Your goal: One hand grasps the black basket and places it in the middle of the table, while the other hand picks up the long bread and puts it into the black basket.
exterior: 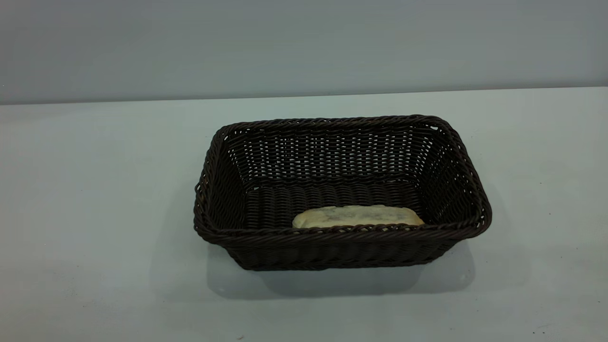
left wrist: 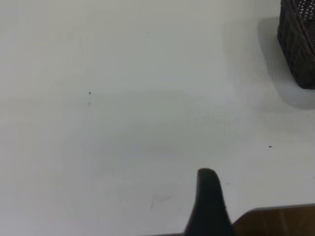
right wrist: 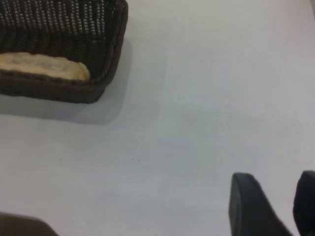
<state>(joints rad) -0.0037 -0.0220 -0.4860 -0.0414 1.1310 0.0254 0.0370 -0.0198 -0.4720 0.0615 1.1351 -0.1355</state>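
The black basket (exterior: 342, 231) stands in the middle of the table (exterior: 95, 237). The long bread (exterior: 356, 215) lies inside it against the near wall, pale smudged underside up. Neither gripper shows in the exterior view. My left gripper (left wrist: 209, 201) hovers over bare table, well away from the basket, whose corner (left wrist: 299, 44) shows in the left wrist view. My right gripper (right wrist: 278, 189) is part shut and empty above bare table. In the right wrist view the basket (right wrist: 106, 64) with the bread (right wrist: 42, 66) in it lies well off from it.
A plain grey wall (exterior: 304, 42) runs behind the table's far edge. A brown wooden surface (left wrist: 275, 221) shows past the table's edge by the left gripper. A few tiny dark specks dot the tabletop.
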